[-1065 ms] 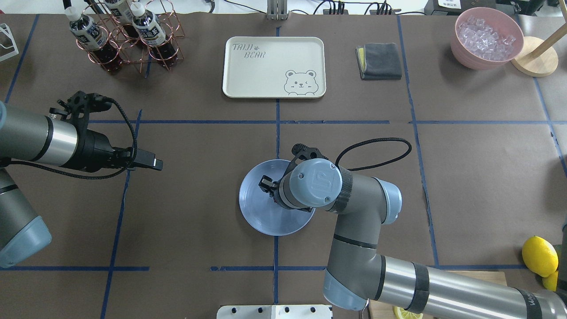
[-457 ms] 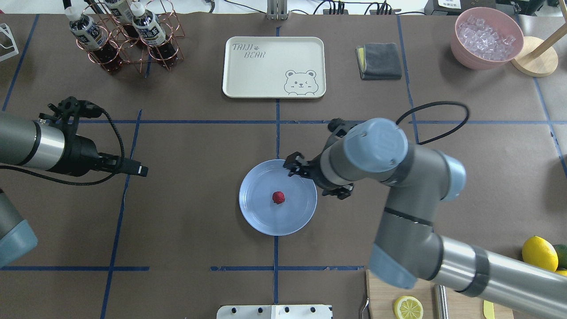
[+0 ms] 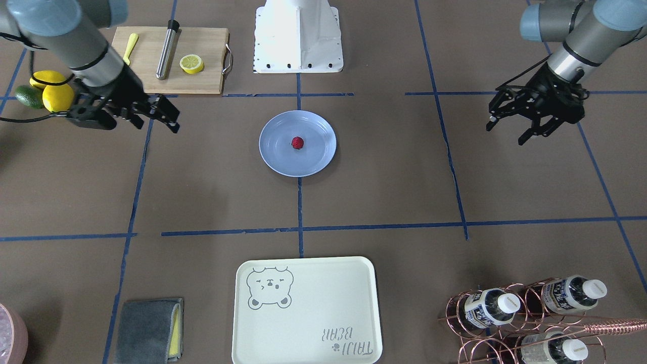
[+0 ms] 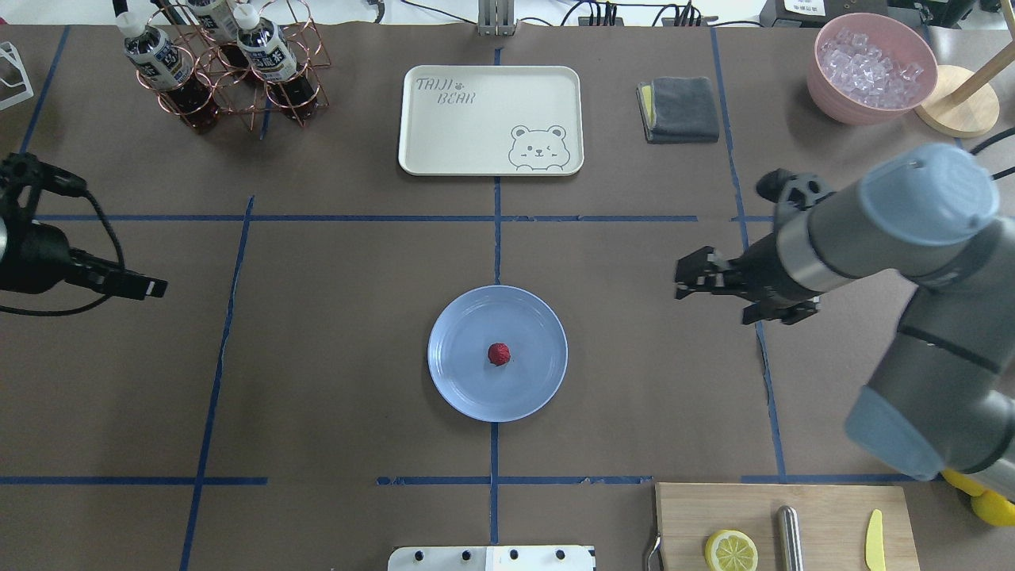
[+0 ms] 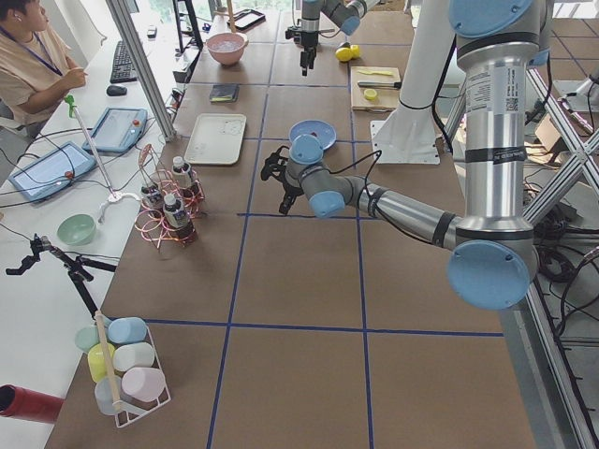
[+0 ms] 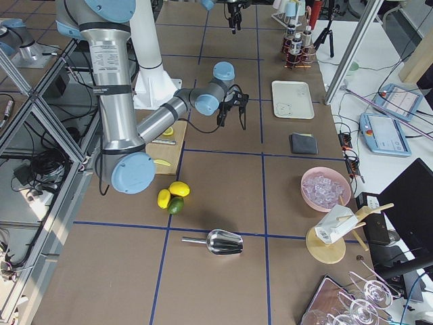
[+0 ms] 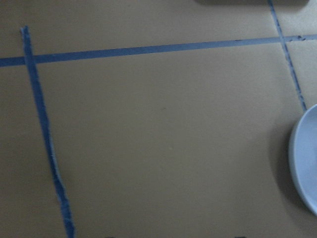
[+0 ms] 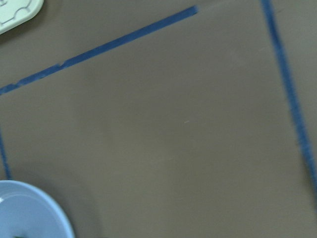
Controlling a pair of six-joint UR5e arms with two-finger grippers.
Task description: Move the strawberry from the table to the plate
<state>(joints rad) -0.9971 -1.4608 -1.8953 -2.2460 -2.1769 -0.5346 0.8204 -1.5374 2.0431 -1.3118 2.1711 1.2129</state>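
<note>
The small dark-red strawberry [image 4: 498, 354] [image 3: 297, 142] lies near the middle of the light-blue plate [image 4: 453, 379] [image 3: 275, 154] on the brown table [image 4: 341, 381]. Nothing touches it. My right gripper [image 4: 683, 280] [image 3: 172, 120] hovers well to the right of the plate, open and empty. At the table's far left, my left gripper [image 4: 155, 287] [image 3: 505, 132] is also open and empty. The left wrist view shows only the plate's edge [image 7: 304, 168], and the right wrist view only the plate's rim [image 8: 29, 213].
A cream bear-print tray [image 4: 490, 119] sits behind the plate, with a copper bottle rack [image 4: 230, 63] at back left. A grey cloth [image 4: 678, 109] and a pink bowl of ice [image 4: 872, 67] stand at back right. A cutting board [image 4: 825, 515] with a lemon half [image 4: 731, 549] is front right.
My right gripper let go of the strawberry on the plate, lifted off and swung away to the right. The left arm drew back to the left.
</note>
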